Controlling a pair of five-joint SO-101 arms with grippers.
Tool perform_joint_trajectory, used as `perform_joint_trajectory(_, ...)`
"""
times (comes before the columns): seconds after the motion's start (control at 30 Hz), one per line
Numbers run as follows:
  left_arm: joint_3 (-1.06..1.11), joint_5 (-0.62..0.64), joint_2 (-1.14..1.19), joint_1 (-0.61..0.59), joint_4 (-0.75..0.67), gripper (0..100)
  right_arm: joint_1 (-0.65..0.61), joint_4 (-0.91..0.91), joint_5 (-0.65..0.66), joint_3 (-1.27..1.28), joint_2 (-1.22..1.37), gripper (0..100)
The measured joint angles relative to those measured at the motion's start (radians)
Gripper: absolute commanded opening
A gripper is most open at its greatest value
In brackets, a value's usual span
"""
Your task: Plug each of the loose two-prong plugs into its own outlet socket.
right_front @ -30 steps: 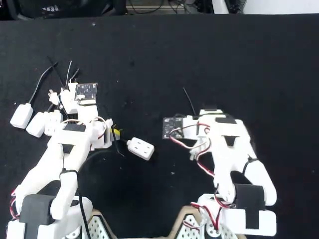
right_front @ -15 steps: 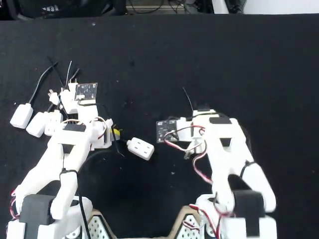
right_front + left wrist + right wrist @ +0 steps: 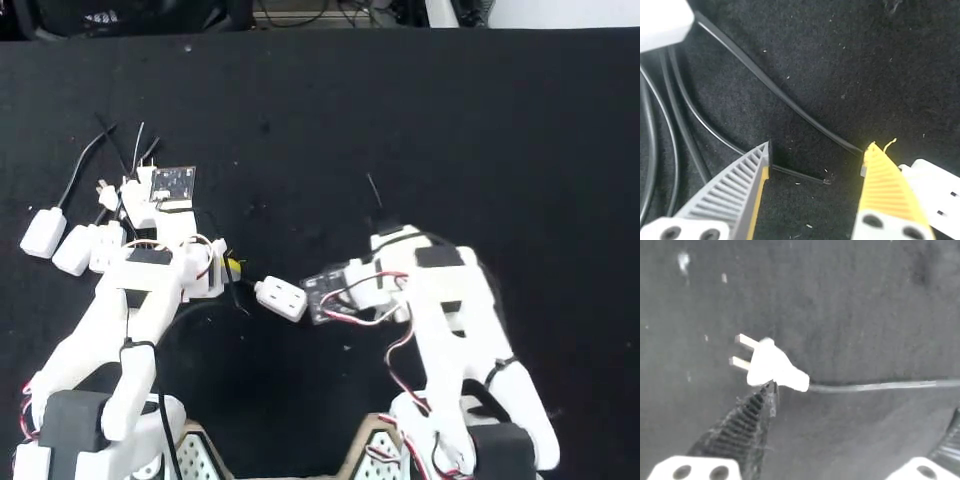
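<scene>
The small white two-prong plug (image 3: 771, 367) lies flat on the black felt-like surface (image 3: 480, 130), its thin black cable (image 3: 875, 386) trailing off behind. It sits right at one fingertip (image 3: 754, 412) of the right gripper (image 3: 862, 405), whose jaws stand wide apart, grasping nothing. The plug looks light and rigid, smooth plastic that would likely skid or pivot if nudged, with the limp cable tugging at it. The best hold seems across the flat sides of its body, behind the prongs. The white rectangular outlet socket block (image 3: 281, 298) lies just beside the left gripper (image 3: 815, 165), likewise spread open, straddling a second black cable (image 3: 790, 107).
</scene>
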Motion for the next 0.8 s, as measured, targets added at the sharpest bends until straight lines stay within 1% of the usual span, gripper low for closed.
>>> perform_joint_trajectory(0.13,0.000,0.000,0.000,0.000,0.000,30,0.071,0.034,0.104,0.020,0.000,49.5)
perform_joint_trajectory(0.23,0.000,0.000,0.000,0.000,0.000,30,0.084,0.072,0.155,0.035,0.000,49.5)
perform_joint_trajectory(0.37,0.000,0.000,0.000,0.000,0.000,30,0.084,0.043,0.175,0.068,0.000,49.5)
perform_joint_trajectory(0.53,0.000,0.000,0.000,0.000,0.000,30,0.028,-0.048,0.173,0.152,0.000,47.9)
perform_joint_trajectory(0.57,0.000,0.000,0.000,0.000,0.000,30,0.021,-0.069,0.173,0.169,0.000,45.1)
perform_joint_trajectory(0.63,0.000,0.000,0.000,0.000,0.000,30,0.020,-0.100,0.173,0.180,0.000,35.6)
perform_joint_trajectory(0.7,0.000,0.000,0.000,0.000,0.000,30,0.020,-0.103,0.173,0.180,0.000,25.1)
perform_joint_trajectory(0.8,0.000,0.000,0.000,0.000,0.000,30,0.020,-0.106,0.173,0.180,0.000,12.9)
